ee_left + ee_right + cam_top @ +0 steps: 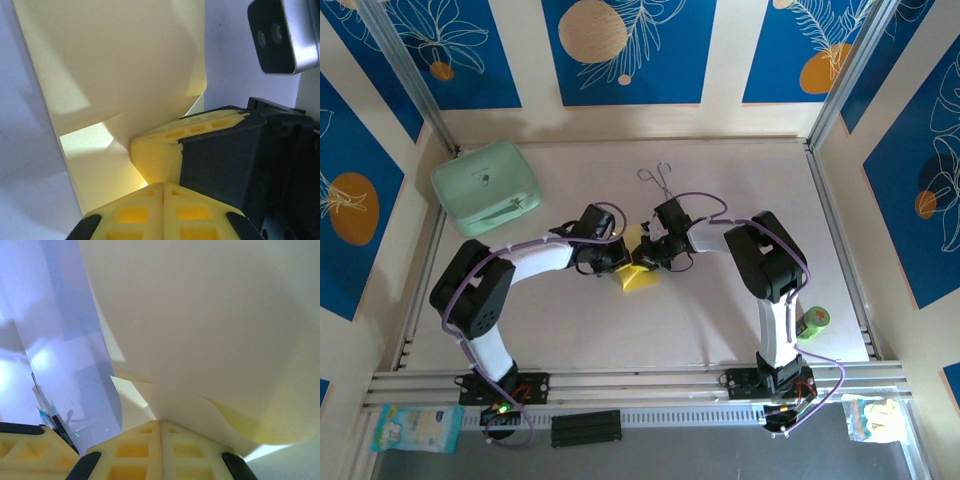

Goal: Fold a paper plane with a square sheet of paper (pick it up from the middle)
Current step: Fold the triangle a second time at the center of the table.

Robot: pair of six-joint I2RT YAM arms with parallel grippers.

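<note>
The square sheet of paper (638, 277) is yellow and folded into a creased wedge, held just above the table's middle. My left gripper (618, 258) meets it from the left and my right gripper (647, 257) from the right, tips almost touching. In the left wrist view the left gripper (163, 186) is shut, with the folded paper (110, 75) running down into its tips; the right gripper's yellow finger (155, 157) presses in just beyond. In the right wrist view the right gripper (161, 422) is shut on the curling paper (210, 325).
A mint-green case (487, 186) lies at the back left. Thin metal tongs (658, 180) lie behind the grippers. A green roll (815, 321) sits by the right arm's base. Metal rails (840, 230) border the table.
</note>
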